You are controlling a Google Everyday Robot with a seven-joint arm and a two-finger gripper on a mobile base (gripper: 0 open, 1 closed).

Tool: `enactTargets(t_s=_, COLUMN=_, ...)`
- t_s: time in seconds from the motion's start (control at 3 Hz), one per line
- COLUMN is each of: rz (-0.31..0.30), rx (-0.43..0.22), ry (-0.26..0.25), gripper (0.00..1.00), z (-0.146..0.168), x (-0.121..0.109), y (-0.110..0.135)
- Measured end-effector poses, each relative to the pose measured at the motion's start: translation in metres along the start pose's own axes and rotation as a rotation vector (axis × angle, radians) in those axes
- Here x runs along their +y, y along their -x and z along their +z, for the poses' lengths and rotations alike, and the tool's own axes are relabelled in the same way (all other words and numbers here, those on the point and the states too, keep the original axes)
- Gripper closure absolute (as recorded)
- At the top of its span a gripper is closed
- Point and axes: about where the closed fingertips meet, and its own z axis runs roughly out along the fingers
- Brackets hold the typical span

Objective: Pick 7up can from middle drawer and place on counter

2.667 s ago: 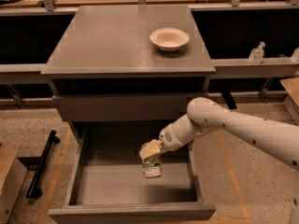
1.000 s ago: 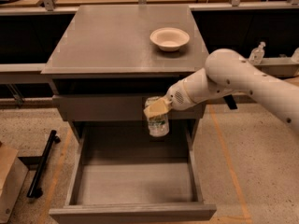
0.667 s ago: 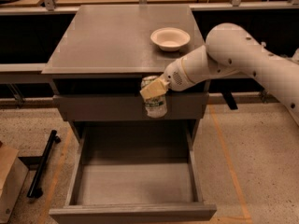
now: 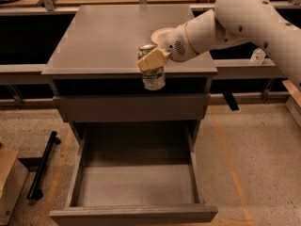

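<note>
- The gripper (image 4: 150, 59) is seen at the front edge of the counter (image 4: 103, 32). It sits at the end of the white arm (image 4: 244, 18), which reaches in from the right.
- The tan fingers (image 4: 151, 61) are clamped on the upper part of the 7up can (image 4: 154, 79).
- The can is held roughly upright. Its metal top shows just above and behind the gripper, and its silvery-white body with green markings hangs just below.
- The can is carried in the air, its lower part overlapping the counter's front edge and the dark gap under it. No contact with the counter top is seen.
- The white bowl (image 4: 159, 34) is noted on the counter just behind the gripper, partly hidden by the wrist.
- A shallower drawer front (image 4: 127, 108) is seen shut, just below the can.
- The middle drawer (image 4: 136, 185) is pulled open well below the gripper, and its smooth grey floor is in view.
- On the floor, far down and to the left of the gripper, a black bar (image 4: 42, 166) and a cardboard box (image 4: 8, 185) are recorded.
</note>
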Motion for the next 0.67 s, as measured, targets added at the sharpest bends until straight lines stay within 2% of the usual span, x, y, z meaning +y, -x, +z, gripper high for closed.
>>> enactTargets(t_s=0.33, rz=0.025, rx=-0.015, ry=-0.037, gripper=1.00, z=0.006, x=-0.008, y=-0.005)
enactTargets(t_s=0.67, rz=0.025, rx=-0.033, ry=-0.093, gripper=1.00, z=0.017, x=-0.033, y=0.001)
